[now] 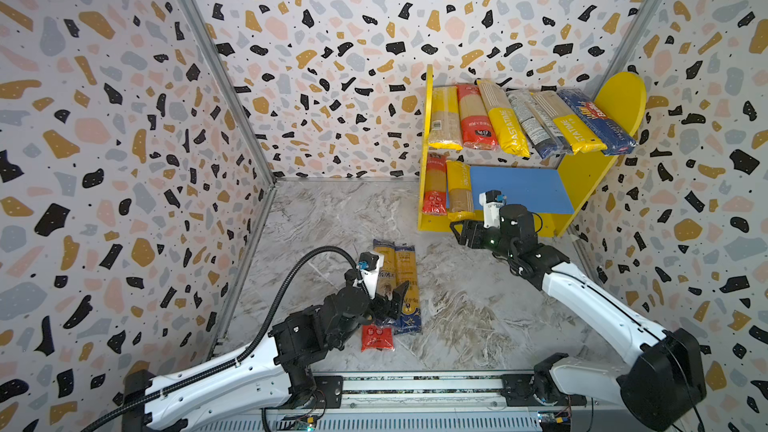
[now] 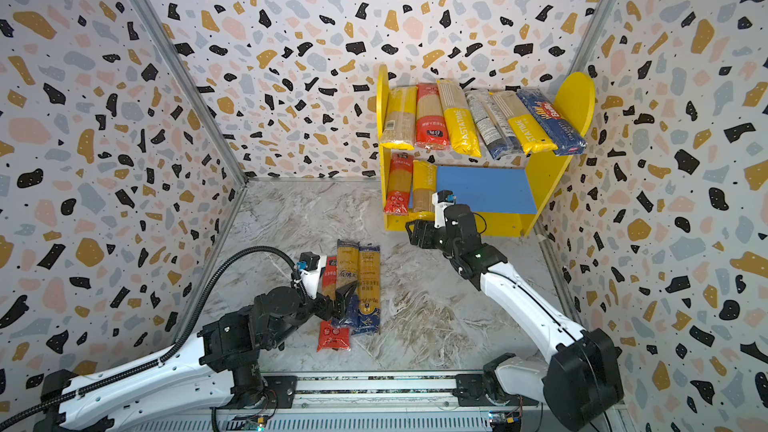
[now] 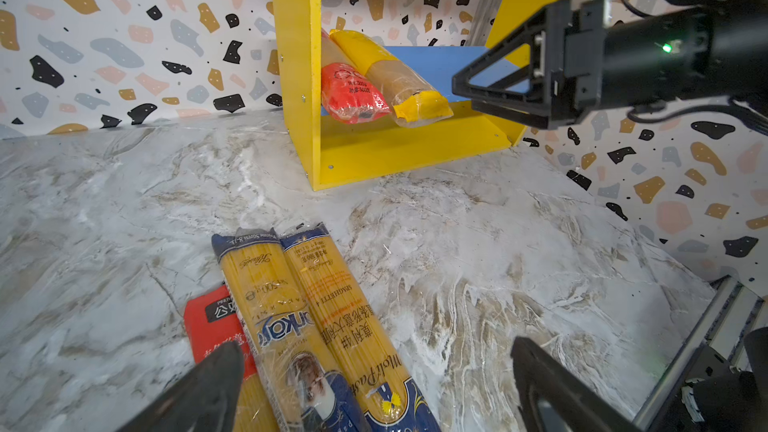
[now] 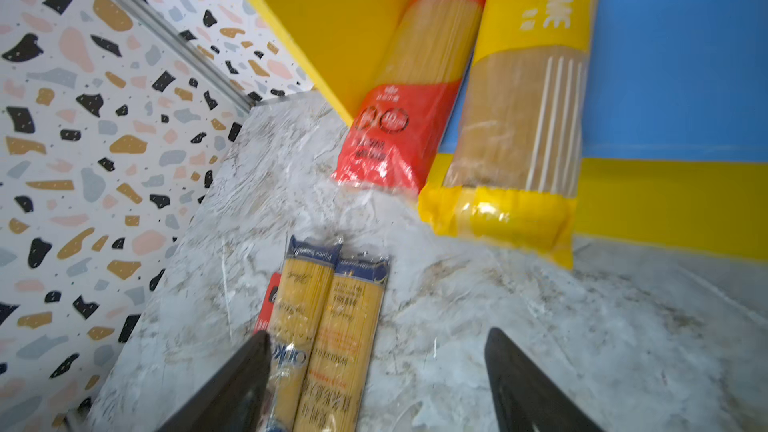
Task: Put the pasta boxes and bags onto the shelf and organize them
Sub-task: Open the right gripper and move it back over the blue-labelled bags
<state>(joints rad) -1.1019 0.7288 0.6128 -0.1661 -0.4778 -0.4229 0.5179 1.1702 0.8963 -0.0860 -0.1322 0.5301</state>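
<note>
Pasta packs [image 1: 509, 126] cover the top board of the shelf [image 1: 619, 101]; two lie on its blue board, three on the bench [image 1: 478, 305]. Left hand [image 1: 392, 299] hovers wide over those three. Right hand [image 1: 459, 232] is wide and empty.

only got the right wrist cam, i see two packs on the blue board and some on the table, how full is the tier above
Observer: Six packs lie side by side up there, from the yellow-ended pack to the blue Barilla pack, filling it across.
Operator: ok where's the left arm
Observer: The left gripper hangs over the table packs, jaws open, holding nothing.
Operator: how much room on the blue board
Observer: The blue board is bare from the yellow pack across to the right side panel.
</note>
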